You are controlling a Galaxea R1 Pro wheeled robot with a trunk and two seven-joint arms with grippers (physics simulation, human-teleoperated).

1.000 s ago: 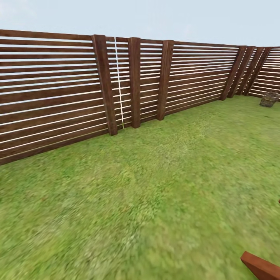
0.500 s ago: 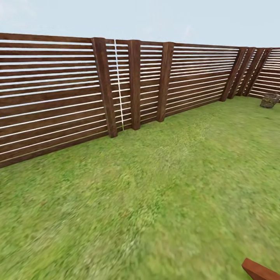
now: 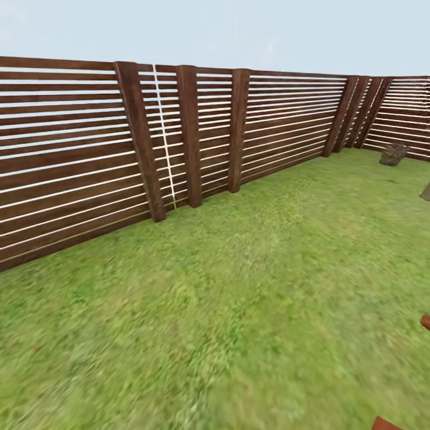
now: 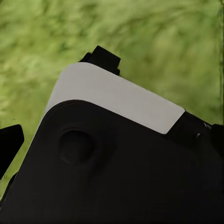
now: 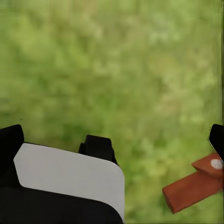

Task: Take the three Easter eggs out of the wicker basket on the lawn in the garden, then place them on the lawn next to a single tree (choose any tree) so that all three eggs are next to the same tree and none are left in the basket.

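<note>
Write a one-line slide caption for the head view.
Robot in transit: open lawn bordered by a brown slatted fence, with the small wicker basket far off near the fence corner.

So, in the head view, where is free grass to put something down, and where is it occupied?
The lawn is bare from the slat fence across the middle. Things sit at the right: the wicker basket near the far fence corner, a grey shape at the right edge, and red-brown wooden pieces low at the right.
</note>
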